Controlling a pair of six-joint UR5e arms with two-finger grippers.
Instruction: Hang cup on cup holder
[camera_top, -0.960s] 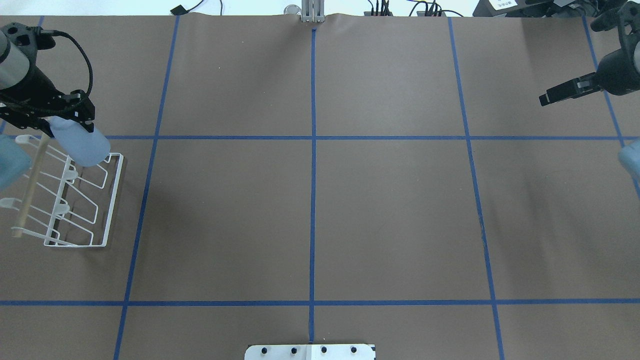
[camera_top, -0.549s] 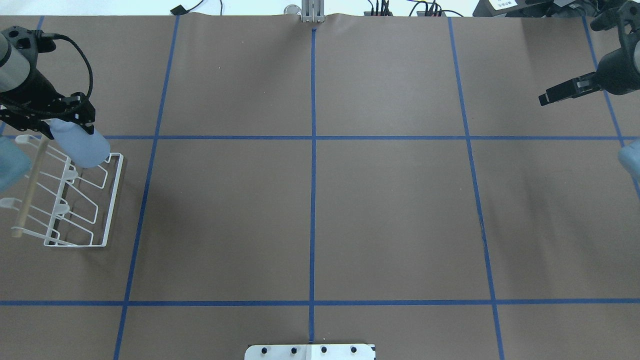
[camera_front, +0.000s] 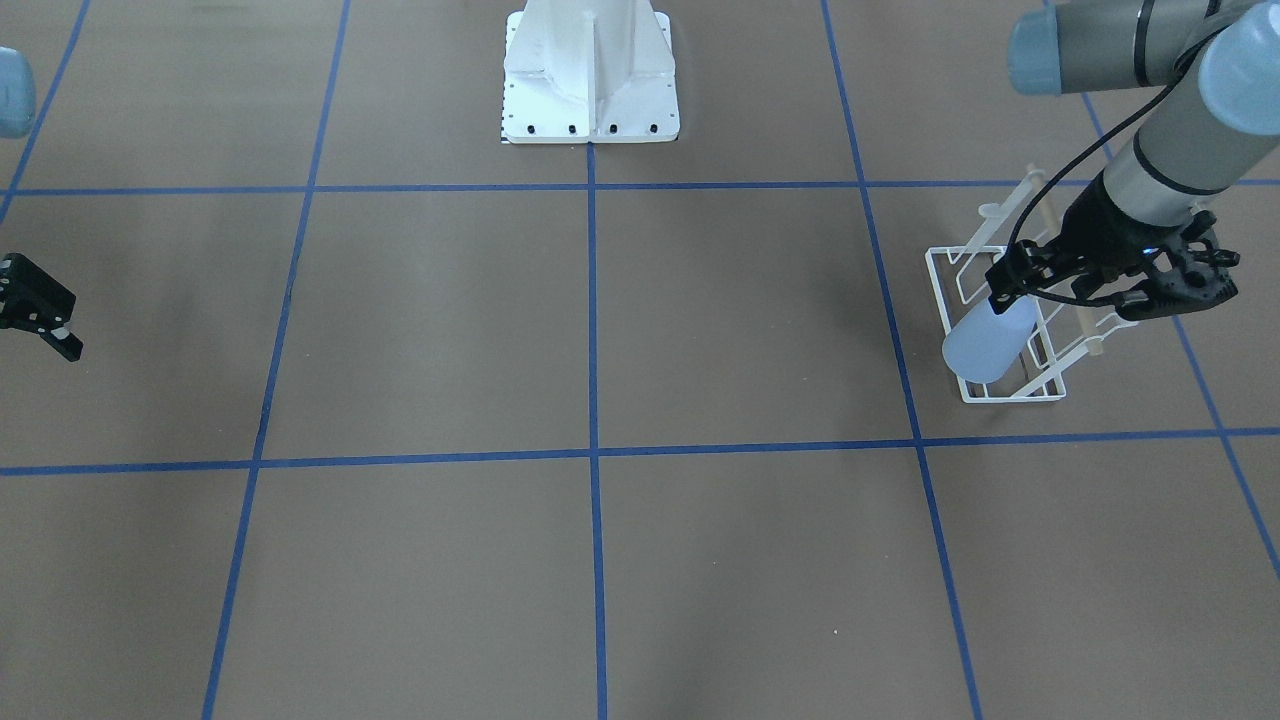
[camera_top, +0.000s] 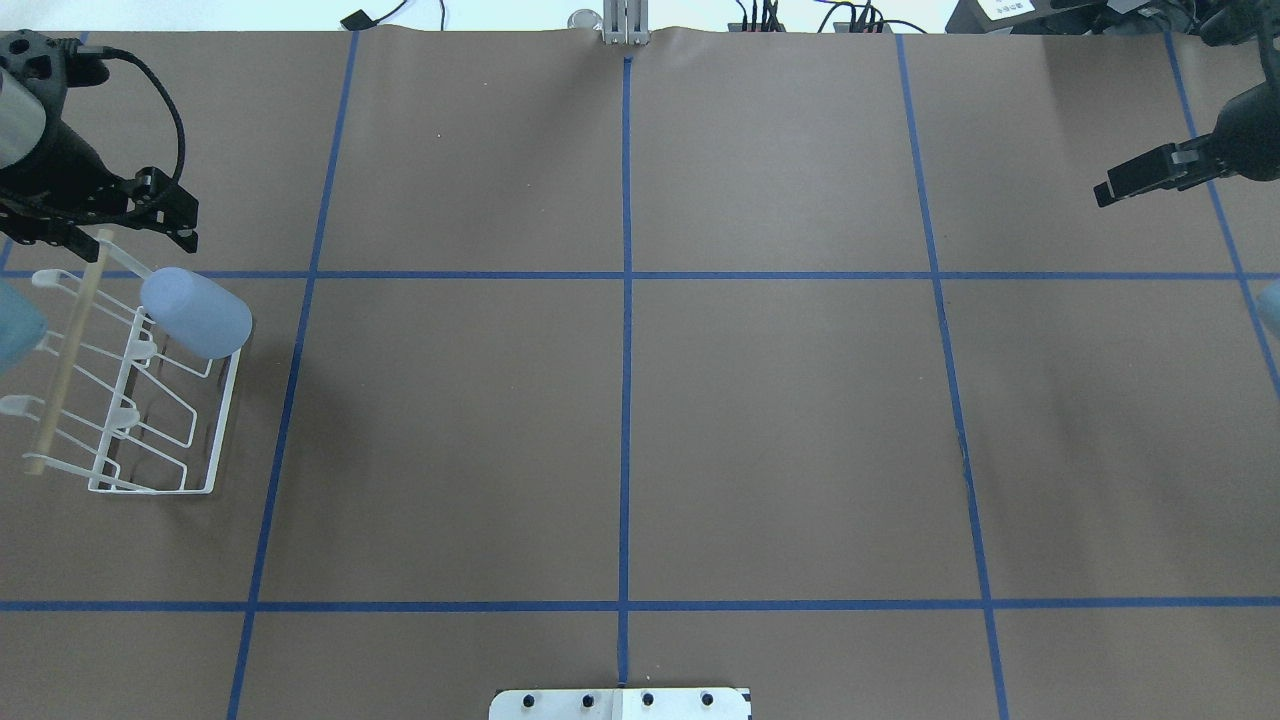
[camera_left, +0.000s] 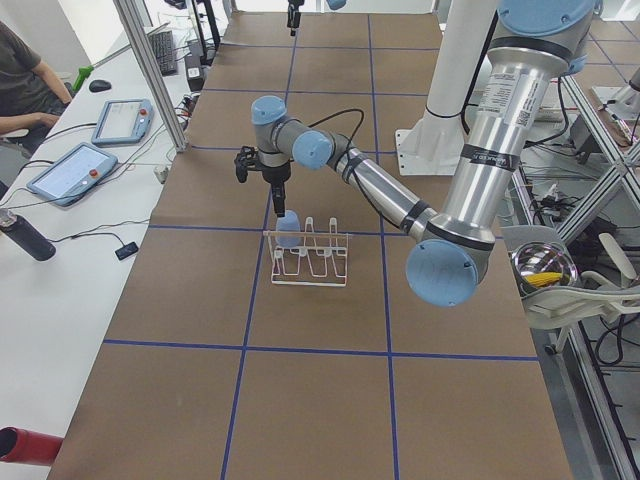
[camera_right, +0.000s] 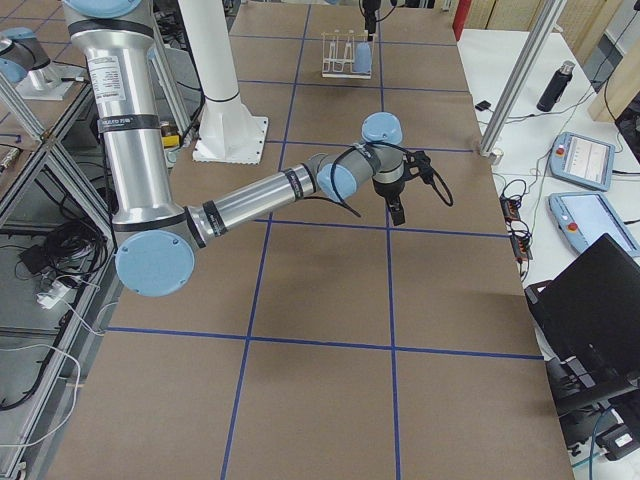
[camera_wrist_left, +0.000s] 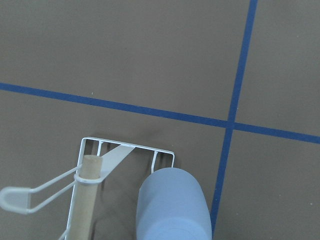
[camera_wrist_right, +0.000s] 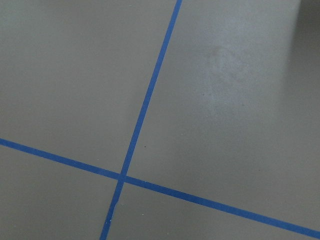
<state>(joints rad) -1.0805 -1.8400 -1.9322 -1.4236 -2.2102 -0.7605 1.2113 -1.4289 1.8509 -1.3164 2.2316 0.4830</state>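
Observation:
The pale blue cup (camera_top: 197, 313) hangs tilted, bottom up, over the far end peg of the white wire cup holder (camera_top: 228, 400). It also shows in the front view (camera_front: 985, 345) and the left wrist view (camera_wrist_left: 172, 205). My left gripper (camera_top: 120, 228) is open and empty, just beyond the holder's far end and clear of the cup. In the front view it (camera_front: 1100, 295) hovers over the holder (camera_front: 1010, 398). My right gripper (camera_top: 1105, 192) is open and empty, far off at the table's right edge.
The holder's wooden rod (camera_top: 65, 370) runs along its top, and its other pegs are bare. The white robot base (camera_front: 590, 80) stands at the near middle edge. Blue tape lines (camera_top: 627, 300) divide the brown table.
My left gripper has let go of the cup and drawn back away from the holder. The cup has settled on the peg, slightly further right. My right gripper rose a little.

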